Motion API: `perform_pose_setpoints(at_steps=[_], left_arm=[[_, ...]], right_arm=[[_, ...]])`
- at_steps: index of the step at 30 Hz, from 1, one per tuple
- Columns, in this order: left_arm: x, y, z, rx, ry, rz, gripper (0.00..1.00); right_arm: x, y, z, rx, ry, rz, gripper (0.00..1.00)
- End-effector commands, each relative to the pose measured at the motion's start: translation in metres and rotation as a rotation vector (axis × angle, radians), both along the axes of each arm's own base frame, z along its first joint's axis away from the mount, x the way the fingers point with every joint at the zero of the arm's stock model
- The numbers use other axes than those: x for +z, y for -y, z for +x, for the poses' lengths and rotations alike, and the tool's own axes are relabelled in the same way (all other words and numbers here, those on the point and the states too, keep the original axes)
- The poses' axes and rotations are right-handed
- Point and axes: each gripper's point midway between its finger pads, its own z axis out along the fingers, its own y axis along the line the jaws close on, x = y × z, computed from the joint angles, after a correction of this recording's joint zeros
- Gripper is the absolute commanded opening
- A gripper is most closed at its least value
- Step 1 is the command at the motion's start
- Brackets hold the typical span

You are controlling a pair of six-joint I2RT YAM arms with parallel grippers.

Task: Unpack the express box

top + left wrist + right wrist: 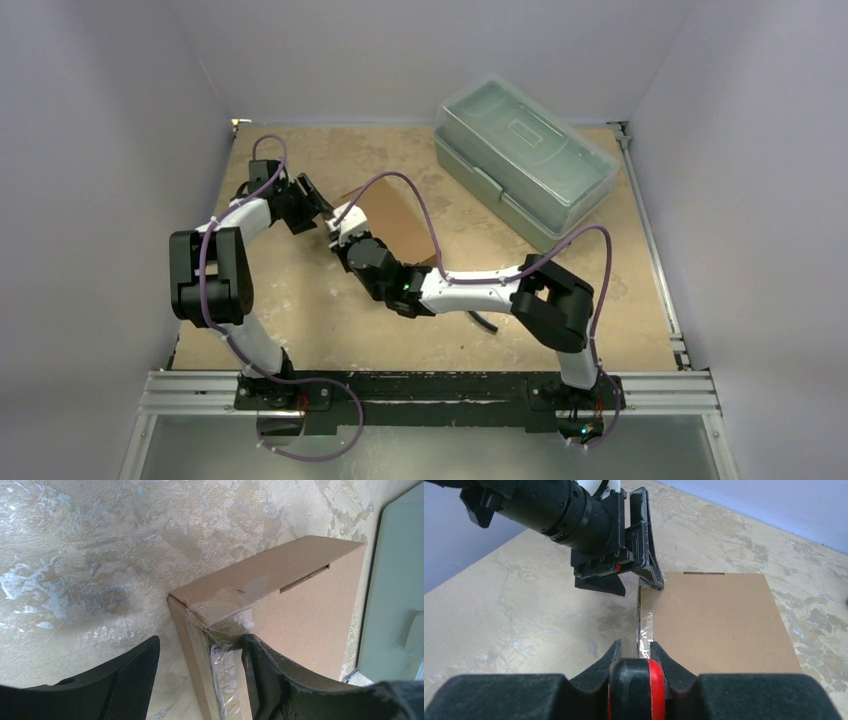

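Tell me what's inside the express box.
Nothing inside shows. The express box is closed, with clear tape along one edge, so its cardboard covers any contents.

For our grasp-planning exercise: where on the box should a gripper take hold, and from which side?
Probably the taped edge of the box, approached from that side, low: the box lies flat and wide, so only its thin edge offers a pinch.
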Motion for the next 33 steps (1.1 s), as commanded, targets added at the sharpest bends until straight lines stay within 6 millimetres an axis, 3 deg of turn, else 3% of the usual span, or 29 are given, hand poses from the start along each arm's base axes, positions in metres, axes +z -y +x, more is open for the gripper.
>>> perform_pose_setpoints(at_steps=[1, 13, 33], left_arm=[[-0.008, -0.017, 0.004, 0.024, 0.003, 0.071, 0.60], [-0.007, -0.019, 0.004, 0.022, 0.008, 0.083, 0.60], [-0.007, -0.025, 0.004, 0.029, 0.005, 0.096, 0.60]], right_arm=[[0.020, 0.006, -0.012, -0.004, -0.001, 0.039, 0.00], [0.019, 0.022, -0.031, -0.013, -0.009, 0.030, 0.00], [0.001, 0.051, -0.068, -0.014, -0.047, 0.034, 0.00]])
